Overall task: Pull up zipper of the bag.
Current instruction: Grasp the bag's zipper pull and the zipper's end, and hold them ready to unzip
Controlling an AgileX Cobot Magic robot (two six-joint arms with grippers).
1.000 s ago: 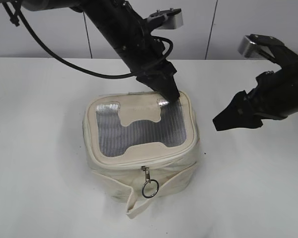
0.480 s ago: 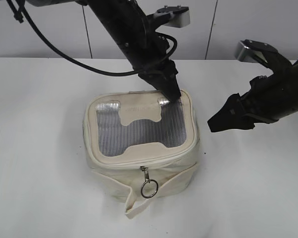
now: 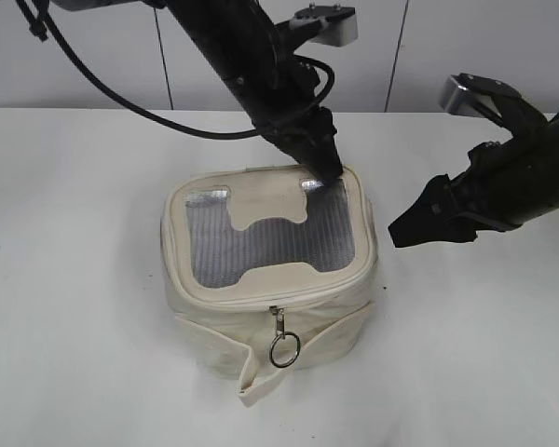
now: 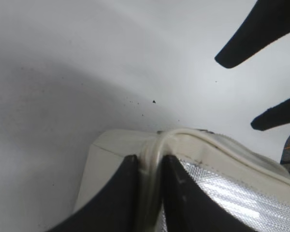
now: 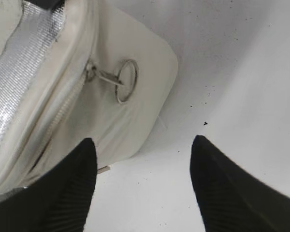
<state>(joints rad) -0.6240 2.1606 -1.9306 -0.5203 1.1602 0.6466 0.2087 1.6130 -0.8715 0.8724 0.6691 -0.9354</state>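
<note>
The cream bag (image 3: 205, 321) sits mid-table, its grey mesh window (image 3: 261, 237) facing up. My left gripper (image 3: 324, 173) is shut on the bag's rim at the far right corner of the top panel. In the left wrist view the gripper (image 4: 149, 162) pinches the cream piped edge (image 4: 152, 145) between its black fingers (image 4: 128, 179). A zipper slider with a round ring pull (image 3: 282, 350) hangs at the front, also in the right wrist view (image 5: 126, 80). My right gripper (image 3: 398, 230) is open and empty, hovering to the right of the bag (image 5: 111, 121); in its own view it (image 5: 142, 145) is over bare table.
A loose cream strap (image 3: 261, 384) trails from the bag's front onto the white table (image 3: 74, 279). A grey panelled wall (image 3: 93, 74) stands behind. The left arm's black cable (image 3: 121, 116) hangs over the back left. My right gripper's fingers (image 4: 261, 34) show in the left wrist view.
My left gripper has risen slightly with the bag's far right corner, lifting the top panel's rear edge. My right gripper moved a little left toward the bag, then held.
</note>
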